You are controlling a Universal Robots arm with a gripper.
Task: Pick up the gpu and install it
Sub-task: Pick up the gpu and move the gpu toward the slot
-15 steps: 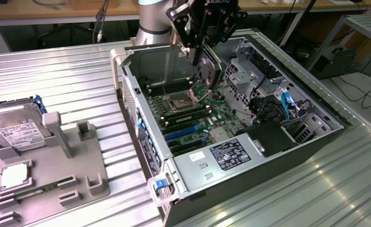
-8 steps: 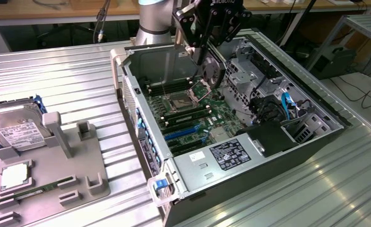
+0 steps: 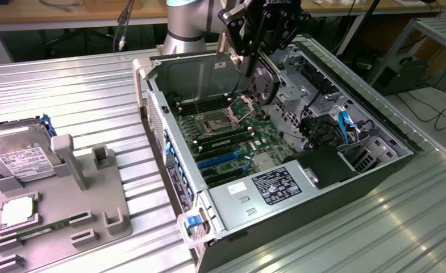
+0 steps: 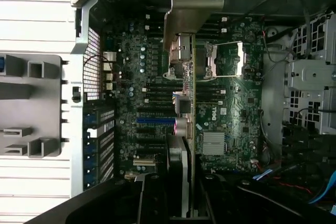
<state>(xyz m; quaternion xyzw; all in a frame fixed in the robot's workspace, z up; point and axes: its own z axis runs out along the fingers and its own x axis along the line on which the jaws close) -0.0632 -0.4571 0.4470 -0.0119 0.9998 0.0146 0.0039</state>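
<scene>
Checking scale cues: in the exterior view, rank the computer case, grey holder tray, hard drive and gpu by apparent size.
1. computer case
2. grey holder tray
3. hard drive and gpu: left unranked, because the gpu is seen obliquely and partly hidden.

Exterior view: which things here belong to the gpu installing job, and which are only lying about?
Job: gpu held in the tool over the open computer case; blue motherboard slots.
Lying about: hard drive, memory stick, grey holder, at the exterior view's left.
</scene>
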